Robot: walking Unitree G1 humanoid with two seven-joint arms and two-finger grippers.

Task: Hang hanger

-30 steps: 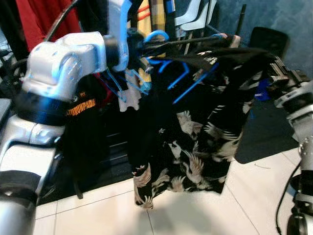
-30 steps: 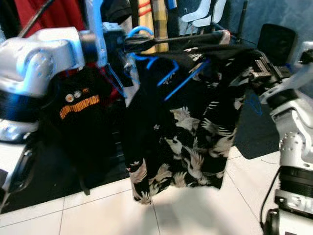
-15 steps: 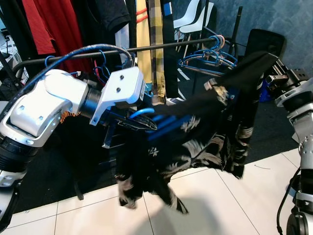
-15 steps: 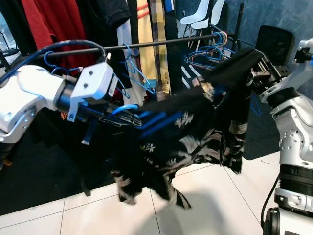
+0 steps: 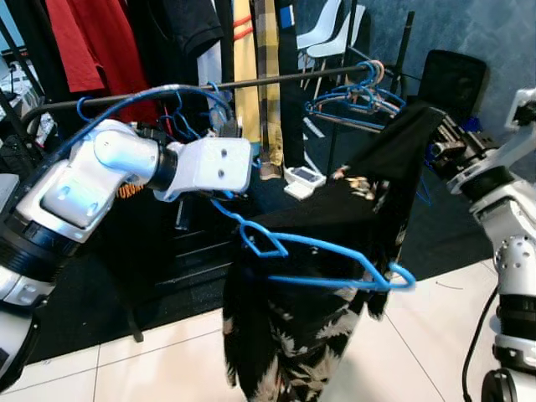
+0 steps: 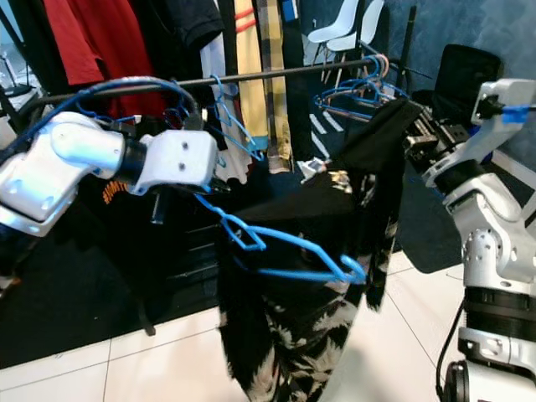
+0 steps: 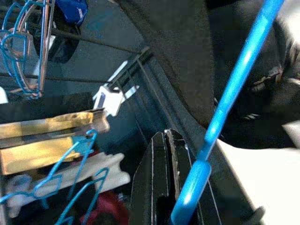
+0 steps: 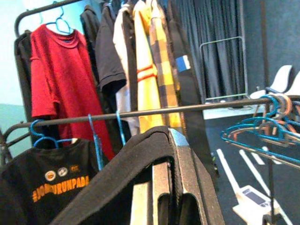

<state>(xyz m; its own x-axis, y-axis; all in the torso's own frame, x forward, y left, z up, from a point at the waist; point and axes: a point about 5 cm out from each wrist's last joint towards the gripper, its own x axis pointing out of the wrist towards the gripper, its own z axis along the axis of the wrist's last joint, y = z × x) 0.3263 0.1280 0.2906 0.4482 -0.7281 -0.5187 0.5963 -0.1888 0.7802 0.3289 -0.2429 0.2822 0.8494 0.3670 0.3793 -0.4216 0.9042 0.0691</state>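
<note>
A blue plastic hanger (image 5: 322, 255) sticks out level in front of me, its hook end in my left gripper (image 5: 219, 198). In the left wrist view the black fingers (image 7: 161, 183) are shut on the hanger's neck (image 7: 220, 112). A black shirt with a pale crane print (image 5: 293, 335) hangs low behind the hanger. Its upper corner is drawn up to my right gripper (image 5: 437, 142), which is shut on the black cloth (image 8: 117, 183). I cannot tell whether the hanger is inside the shirt. The dark clothes rail (image 5: 276, 79) runs behind, above the hanger.
A red shirt, a black printed tee (image 8: 51, 183) and a yellow shirt (image 5: 247, 67) hang on the racks. Several blue hangers (image 5: 360, 92) bunch at the rail's right end. A black chair (image 5: 452, 79) stands right. White tiles (image 5: 151, 368) lie below.
My left arm has dropped from rail height, carrying the hanger down and level. The shirt has fallen from a spread-out drape to hang from my right gripper.
</note>
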